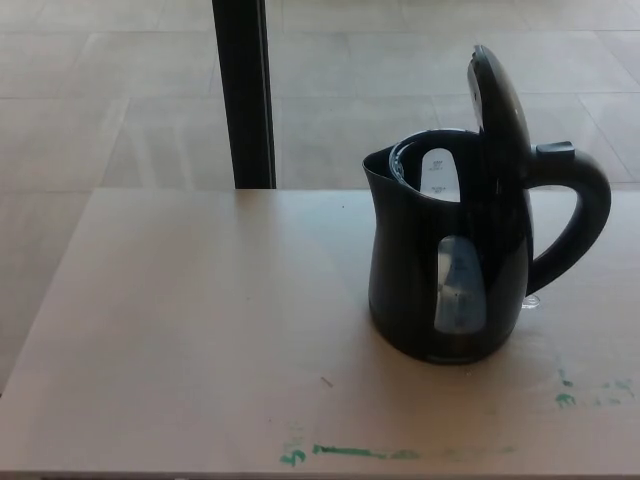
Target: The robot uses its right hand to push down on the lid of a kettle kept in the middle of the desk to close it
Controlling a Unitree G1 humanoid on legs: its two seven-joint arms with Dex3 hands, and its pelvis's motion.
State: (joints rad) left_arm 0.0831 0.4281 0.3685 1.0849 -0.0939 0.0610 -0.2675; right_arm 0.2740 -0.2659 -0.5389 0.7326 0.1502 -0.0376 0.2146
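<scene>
The black kettle (440, 270) stands on the right part of the pale surface (180, 340), its lid (498, 100) raised upright and its handle pointing right. No robot hand is visible.

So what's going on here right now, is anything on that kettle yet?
Nothing is touching it yet. The black kettle stands on the desk with its lid swung up and open, handle toward the robot's right. Neither robot hand is in view, so the push on the lid has not begun. Green marks smear the desk's near edge.
</scene>
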